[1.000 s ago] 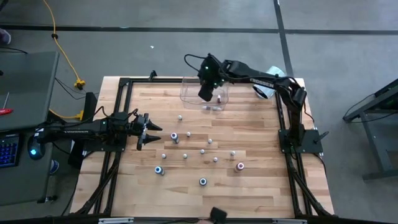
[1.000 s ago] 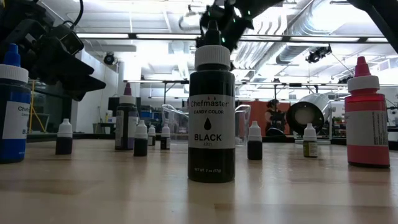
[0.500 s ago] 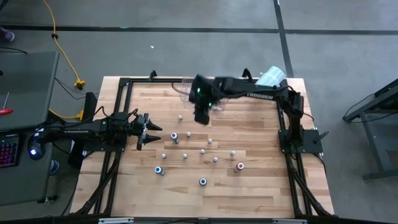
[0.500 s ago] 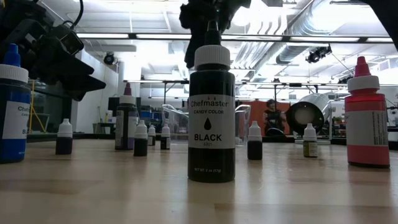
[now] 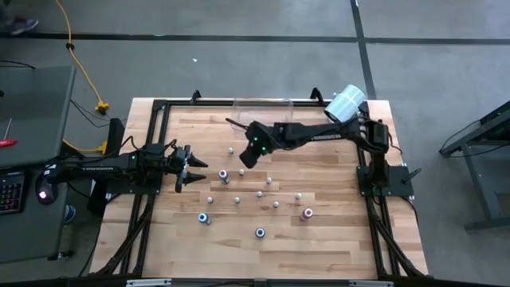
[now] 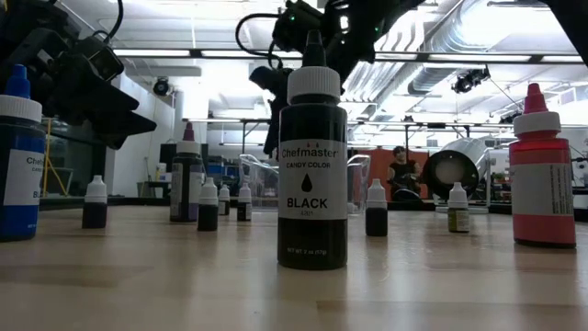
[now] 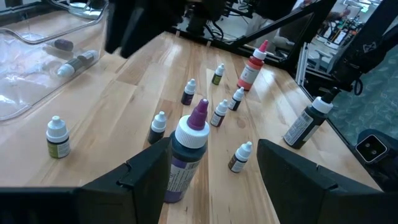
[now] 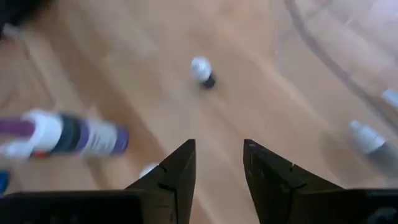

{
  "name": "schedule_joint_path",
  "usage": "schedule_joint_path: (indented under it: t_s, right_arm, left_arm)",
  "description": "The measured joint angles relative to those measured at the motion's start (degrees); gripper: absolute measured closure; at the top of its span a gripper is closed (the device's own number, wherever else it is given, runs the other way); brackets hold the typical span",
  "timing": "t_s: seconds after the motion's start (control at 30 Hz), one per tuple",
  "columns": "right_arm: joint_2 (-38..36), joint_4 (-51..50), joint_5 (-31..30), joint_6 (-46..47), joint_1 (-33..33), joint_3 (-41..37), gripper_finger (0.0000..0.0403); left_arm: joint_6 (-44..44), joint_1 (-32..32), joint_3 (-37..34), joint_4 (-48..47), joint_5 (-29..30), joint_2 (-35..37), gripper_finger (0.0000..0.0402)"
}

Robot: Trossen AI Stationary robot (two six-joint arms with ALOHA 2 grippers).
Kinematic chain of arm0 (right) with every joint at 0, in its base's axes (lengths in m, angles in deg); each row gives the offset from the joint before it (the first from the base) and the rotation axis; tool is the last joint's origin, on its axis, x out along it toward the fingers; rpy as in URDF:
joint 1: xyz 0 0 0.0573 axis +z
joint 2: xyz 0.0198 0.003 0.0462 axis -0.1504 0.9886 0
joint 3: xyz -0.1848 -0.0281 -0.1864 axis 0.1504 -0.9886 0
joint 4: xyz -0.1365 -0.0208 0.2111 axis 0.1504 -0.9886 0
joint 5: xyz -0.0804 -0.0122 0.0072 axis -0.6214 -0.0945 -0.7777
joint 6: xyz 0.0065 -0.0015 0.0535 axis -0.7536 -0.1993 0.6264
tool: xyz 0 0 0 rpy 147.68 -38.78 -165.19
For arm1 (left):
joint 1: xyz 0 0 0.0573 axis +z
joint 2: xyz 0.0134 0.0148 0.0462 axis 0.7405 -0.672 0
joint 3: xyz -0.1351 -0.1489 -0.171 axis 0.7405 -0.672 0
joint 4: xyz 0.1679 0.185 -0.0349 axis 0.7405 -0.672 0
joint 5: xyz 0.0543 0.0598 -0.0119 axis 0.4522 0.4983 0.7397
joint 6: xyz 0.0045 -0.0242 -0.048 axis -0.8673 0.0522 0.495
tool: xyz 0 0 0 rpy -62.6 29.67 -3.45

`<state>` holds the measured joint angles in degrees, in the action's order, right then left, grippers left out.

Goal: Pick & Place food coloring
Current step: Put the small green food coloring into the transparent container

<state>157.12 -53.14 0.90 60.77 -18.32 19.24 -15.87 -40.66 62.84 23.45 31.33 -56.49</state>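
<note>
**Twelve bottles (image 5: 260, 194) are counted upright on the surface (image 5: 335, 247); two more are seen lying in the bin (image 5: 275, 102).**

Of the twelve, eight are small droppers with whitish caps and four are larger, capped purple (image 7: 186, 155), blue (image 5: 204, 218), black (image 6: 312, 175) and red (image 5: 307, 213). The bottles are judged to be light, rigid and smooth-sided, so they could easily be tipped or squeezed out of a grip. A hold across the body, below the cap, is judged best. The right end effector (image 8: 217, 168) is held above the surface between the bin and the scattered bottles, with its fingers spread and nothing between them. The left end effector (image 7: 214, 146) waits at the left side of the surface, likewise spread, with the purple-capped bottle just ahead of it and not gripped.
</note>
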Motion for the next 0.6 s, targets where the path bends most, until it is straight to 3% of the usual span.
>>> schedule_joint_path:
  t_s: [0.27,0.6]
  right_arm:
    - [5.08,10.02,-3.57,-1.01,3.18,-1.22,0.0279]
    - [11.79,23.23,-12.75,-4.47,6.45,-1.19,0.0279]
  left_arm:
    - [0.01,-0.01,0.00,-0.02,0.00,0.02,0.0167]
    - [0.00,-0.02,0.00,0.00,0.00,0.02,0.0167]
